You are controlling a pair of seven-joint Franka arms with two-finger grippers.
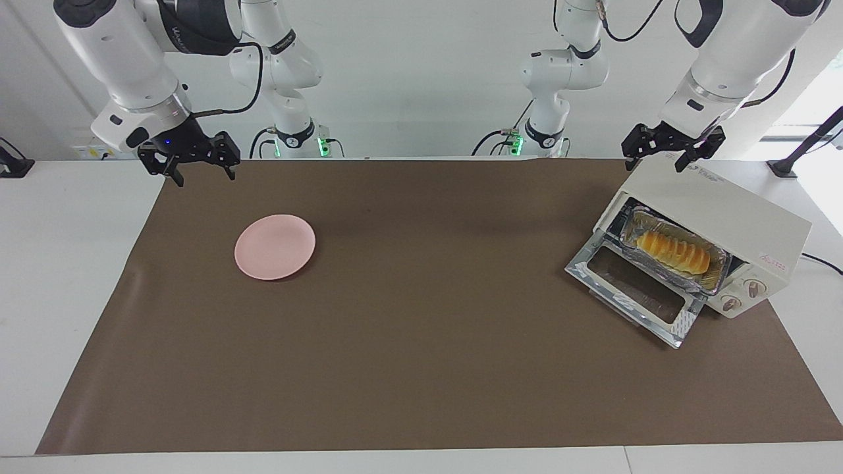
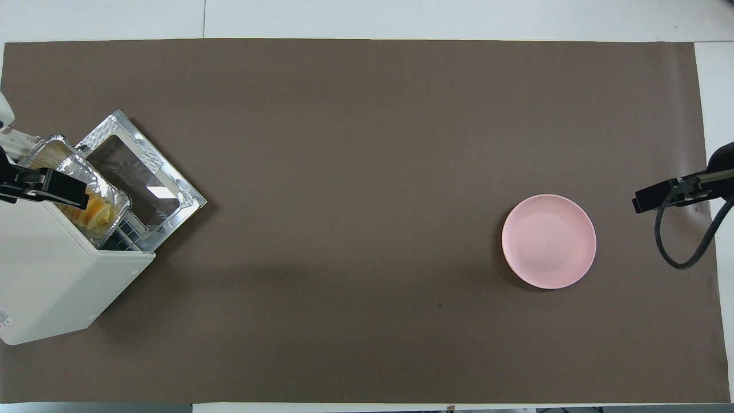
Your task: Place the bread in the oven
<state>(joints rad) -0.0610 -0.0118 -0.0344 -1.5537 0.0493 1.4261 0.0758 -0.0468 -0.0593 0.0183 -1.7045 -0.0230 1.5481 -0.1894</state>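
Observation:
The golden ridged bread lies in a crinkled foil tray on the rack inside the cream-white oven, which stands at the left arm's end of the table. The oven's glass door hangs dropped open. From overhead the bread shows at the oven mouth, half covered by one of the left gripper's fingers. My left gripper hovers open over the oven's top, holding nothing. My right gripper waits open and empty over the mat's edge at the right arm's end.
A round pink plate lies bare on the brown mat toward the right arm's end; overhead the plate sits beside the right gripper. A power cord trails from the oven.

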